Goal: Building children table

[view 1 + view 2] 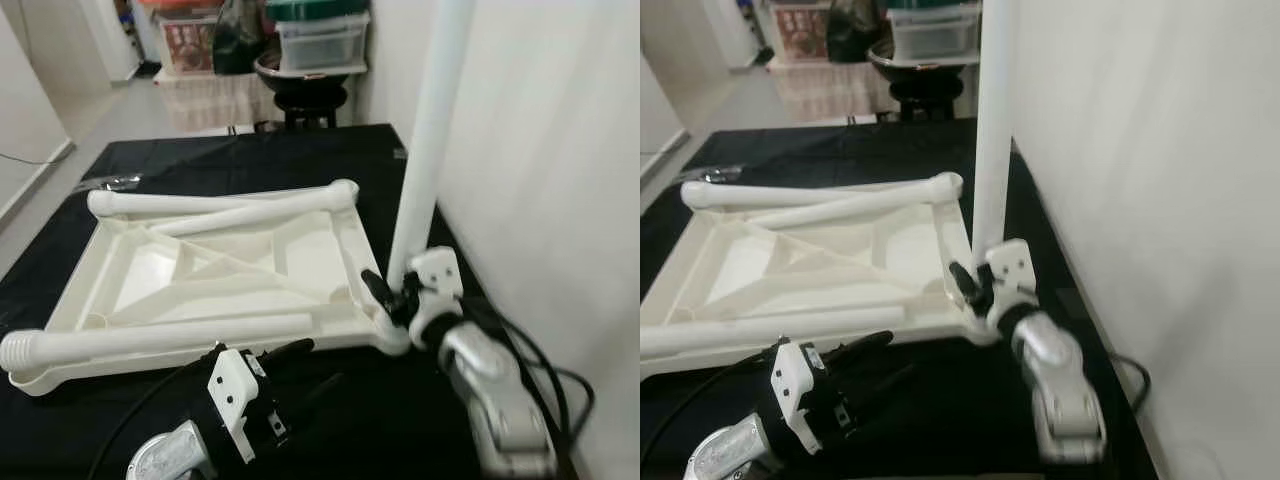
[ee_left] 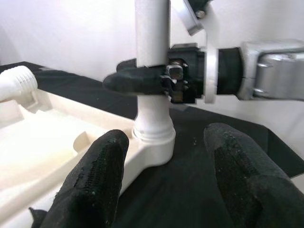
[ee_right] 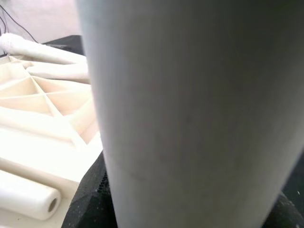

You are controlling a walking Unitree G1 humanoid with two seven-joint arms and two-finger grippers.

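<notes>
The right gripper [image 1: 385, 297] is clenched around the upright white plastic table leg [image 1: 428, 140], just above its corner socket on the inverted white ribbed plastic tabletop [image 1: 215, 270]. The left gripper [image 1: 290, 350] hovers released beside the tabletop's near edge, facing that socket. Three loose white legs [image 1: 160, 338] lie across the tabletop. Risk, as judged: the unbraced tabletop may slide on the black mat [image 1: 380, 420] while the leg is twisted, cross-threading the joint.

Home storage corner: stacked plastic bins [image 1: 322, 38], tiled floor [image 1: 110, 115].
</notes>
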